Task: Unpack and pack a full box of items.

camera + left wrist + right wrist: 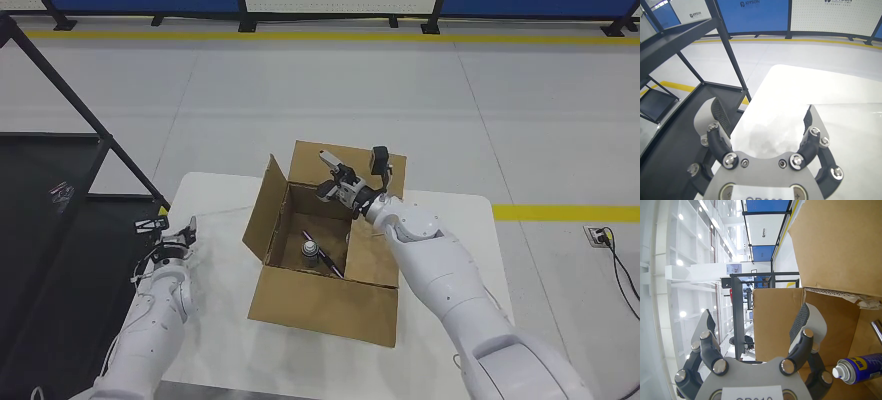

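An open cardboard box (320, 292) stands in the middle of the white table (220, 330), its flaps folded outward. On its floor lie a blue spray can (309, 247) with a white nozzle (857, 368) and a thin dark rod (328, 256). My right gripper (325, 175) hangs open and empty over the box's far side, just above the rim (776, 291). At the table's left edge my left gripper (172, 228) sits low and open with nothing between its fingers (720, 113).
A black metal rack (60, 210) stands close against the table's left side, right beside my left gripper. Bare tabletop lies left of the box and along the front. The right arm (450, 280) stretches over the table's right half.
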Controlling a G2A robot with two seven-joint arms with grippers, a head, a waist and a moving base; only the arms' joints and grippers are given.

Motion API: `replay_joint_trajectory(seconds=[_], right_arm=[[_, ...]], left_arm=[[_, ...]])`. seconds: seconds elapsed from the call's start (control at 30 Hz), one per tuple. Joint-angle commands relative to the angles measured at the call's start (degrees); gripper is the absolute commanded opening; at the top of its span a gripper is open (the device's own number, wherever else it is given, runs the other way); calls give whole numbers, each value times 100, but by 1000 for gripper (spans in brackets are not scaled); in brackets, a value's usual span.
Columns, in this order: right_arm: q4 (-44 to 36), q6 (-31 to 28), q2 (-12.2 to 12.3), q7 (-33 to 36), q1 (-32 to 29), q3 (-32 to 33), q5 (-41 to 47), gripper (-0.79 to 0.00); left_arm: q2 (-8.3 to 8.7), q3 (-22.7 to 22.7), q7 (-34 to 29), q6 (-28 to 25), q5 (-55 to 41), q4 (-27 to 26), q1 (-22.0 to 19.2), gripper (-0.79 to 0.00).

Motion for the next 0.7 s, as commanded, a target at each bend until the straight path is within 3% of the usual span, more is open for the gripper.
replay_joint_trajectory(seconds=[0.0, 0.27, 0.5, 0.67], right_arm=[[5, -6, 2, 4, -4, 9, -11, 0], [17, 20, 9, -5, -16, 48, -39, 0], [11, 40, 0, -8, -18, 60, -75, 0], [15, 63, -6, -5, -12, 65, -105, 0]], left_arm=[[-8, 4, -50, -40, -11, 42, -7, 0], [-39, 102, 10, -273, 127, 39, 37, 0], [127, 243, 161, -1747, 620, -101, 76, 0], [319, 368, -28, -3194, 1119, -263, 116, 0]])
